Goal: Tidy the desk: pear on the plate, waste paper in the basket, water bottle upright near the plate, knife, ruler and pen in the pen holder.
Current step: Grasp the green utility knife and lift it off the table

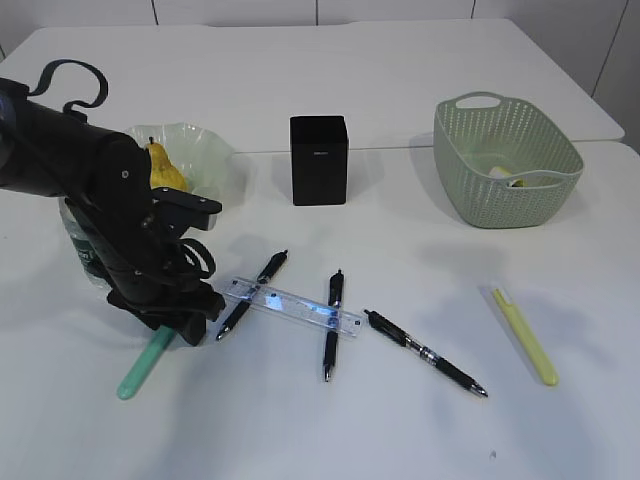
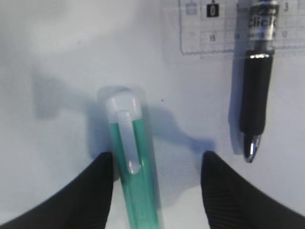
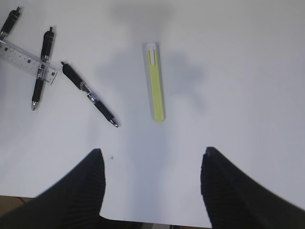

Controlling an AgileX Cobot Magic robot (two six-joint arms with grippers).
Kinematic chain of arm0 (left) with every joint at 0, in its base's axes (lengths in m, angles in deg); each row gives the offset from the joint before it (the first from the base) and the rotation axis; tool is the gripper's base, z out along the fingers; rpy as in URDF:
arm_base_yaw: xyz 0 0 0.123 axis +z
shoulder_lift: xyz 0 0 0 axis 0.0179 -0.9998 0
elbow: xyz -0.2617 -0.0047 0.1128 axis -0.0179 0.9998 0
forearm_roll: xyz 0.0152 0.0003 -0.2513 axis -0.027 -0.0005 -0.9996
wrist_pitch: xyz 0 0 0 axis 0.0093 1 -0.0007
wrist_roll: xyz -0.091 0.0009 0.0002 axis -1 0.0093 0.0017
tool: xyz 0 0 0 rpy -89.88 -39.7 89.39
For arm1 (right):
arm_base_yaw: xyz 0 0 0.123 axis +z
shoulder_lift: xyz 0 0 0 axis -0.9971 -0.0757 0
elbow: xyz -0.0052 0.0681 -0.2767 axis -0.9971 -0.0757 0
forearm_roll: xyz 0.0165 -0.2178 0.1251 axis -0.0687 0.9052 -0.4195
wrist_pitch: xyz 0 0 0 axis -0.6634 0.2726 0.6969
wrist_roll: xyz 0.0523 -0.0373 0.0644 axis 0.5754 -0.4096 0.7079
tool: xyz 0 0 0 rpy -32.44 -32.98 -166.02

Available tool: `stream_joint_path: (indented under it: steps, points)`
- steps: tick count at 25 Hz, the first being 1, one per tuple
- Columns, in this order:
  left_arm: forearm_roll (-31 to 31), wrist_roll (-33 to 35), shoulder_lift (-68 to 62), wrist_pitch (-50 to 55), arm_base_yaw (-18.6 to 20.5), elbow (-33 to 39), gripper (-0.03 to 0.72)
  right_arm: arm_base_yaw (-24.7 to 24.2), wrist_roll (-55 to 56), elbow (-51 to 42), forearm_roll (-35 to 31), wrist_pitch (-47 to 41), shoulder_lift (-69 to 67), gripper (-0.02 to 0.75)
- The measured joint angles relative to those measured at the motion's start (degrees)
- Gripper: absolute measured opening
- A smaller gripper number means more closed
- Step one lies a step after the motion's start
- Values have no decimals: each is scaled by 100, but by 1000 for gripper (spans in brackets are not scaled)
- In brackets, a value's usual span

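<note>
The left end effector [image 2: 157, 191] hangs open astride the green knife [image 2: 136, 176] lying on the tabletop [image 1: 400, 420], so tidying seems underway, and next it should close, lift, and carry it to the pen holder [image 1: 319, 160].

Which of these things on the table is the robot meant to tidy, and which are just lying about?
For the job: pear on the plate, water bottle, basket, pen holder, ruler, black pens, green knife, yellow knife.

Just lying about: nothing that I can see.
</note>
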Motion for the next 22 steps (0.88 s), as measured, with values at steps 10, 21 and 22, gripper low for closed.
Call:
stream_joint_path:
  steps: [10,21,22]
  points:
    - [-10,0,-9,-33,0,-3,113,0,0,0,0,0,0,497]
    - [61,0,-94,1533,0,-804,111,0,0,0,0,0,0,497]
    - [61,0,-94,1734,0,-1000,110,0,0,0,0,0,0,497]
